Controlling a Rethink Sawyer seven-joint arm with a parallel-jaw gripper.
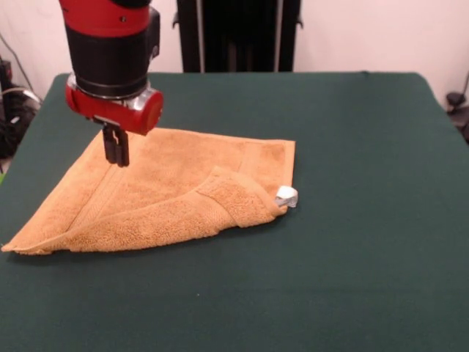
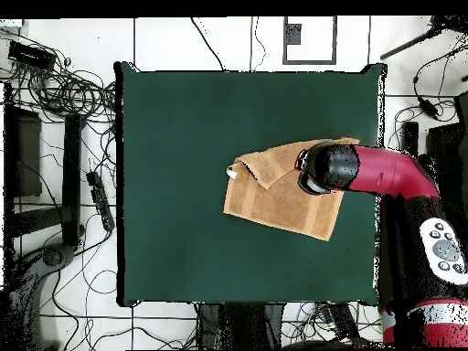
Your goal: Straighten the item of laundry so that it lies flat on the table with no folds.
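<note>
The golden-orange towel (image 1: 168, 194) lies on the left half of the green table (image 1: 352, 147). It is folded over: its front edge is doubled, and a flap with the white tag (image 1: 286, 196) lies turned in at the right corner. My gripper (image 1: 116, 161) hangs from the red and black arm, shut, with its tips above the towel near its far left edge. It pinches no cloth. In the overhead view the towel (image 2: 279, 201) lies right of the middle of the table (image 2: 183, 137), with the tag (image 2: 232, 170) at its left, and the arm's head (image 2: 331, 168) hides the gripper.
The black pedestal (image 1: 238, 33) stands behind the table's far edge. Cables lie off the table's left side (image 1: 11, 110). In the overhead view, cables (image 2: 64, 91) and the robot's base (image 2: 430, 247) surround the table.
</note>
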